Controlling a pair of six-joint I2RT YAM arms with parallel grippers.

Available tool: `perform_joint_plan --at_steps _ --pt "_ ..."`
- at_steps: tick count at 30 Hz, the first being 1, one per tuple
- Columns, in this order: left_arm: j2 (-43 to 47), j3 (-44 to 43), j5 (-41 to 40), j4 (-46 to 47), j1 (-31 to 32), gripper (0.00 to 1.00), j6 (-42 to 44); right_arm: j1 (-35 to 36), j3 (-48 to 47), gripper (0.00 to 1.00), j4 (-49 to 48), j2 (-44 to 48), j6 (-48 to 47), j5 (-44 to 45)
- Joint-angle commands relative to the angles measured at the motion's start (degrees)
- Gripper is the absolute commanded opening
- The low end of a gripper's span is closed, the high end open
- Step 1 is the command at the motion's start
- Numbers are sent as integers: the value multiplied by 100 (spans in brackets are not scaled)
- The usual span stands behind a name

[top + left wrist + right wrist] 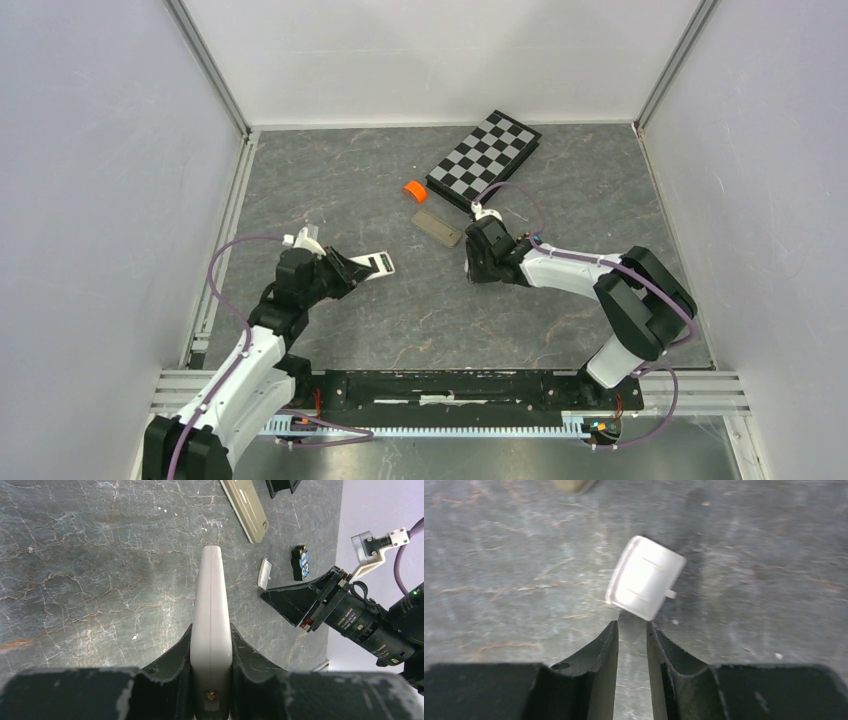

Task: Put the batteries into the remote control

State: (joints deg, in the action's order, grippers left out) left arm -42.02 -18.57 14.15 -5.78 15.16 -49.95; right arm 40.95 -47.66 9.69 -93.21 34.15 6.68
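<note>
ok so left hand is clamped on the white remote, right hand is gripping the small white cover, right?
Not quite. The left hand is clamped on the white remote, but the right hand grips nothing: the small white cover lies on the table just ahead of its open jaws. The right wrist view shows it.

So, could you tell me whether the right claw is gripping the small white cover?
No, the white cover lies on the table ahead of the right claw, whose tips hold nothing.
</note>
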Motion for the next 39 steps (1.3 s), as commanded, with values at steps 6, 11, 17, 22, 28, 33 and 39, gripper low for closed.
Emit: perform_joint_plan --at_steps 6,11,17,22,28,33,39 --pt "-72 -68 237 473 -30 2 214 -9 -475 38 1103 391 -107 860" --pt "-80 -59 284 490 -30 2 248 138 -1195 47 1372 -98 36 1038" --pt "-129 -94 402 490 -30 2 318 220 -1726 46 1562 -694 416 1312" --pt "-154 -112 403 486 -30 2 337 251 -1966 43 1808 -959 597 1544" --pt "-214 -121 413 490 -30 2 363 288 -2112 39 1783 -1179 513 1530" --pt "-221 -138 411 492 -31 2 390 324 -2285 38 1876 -1343 407 1621" --pt "-224 -116 422 499 -30 2 397 387 -2366 38 1974 -1492 379 1748"
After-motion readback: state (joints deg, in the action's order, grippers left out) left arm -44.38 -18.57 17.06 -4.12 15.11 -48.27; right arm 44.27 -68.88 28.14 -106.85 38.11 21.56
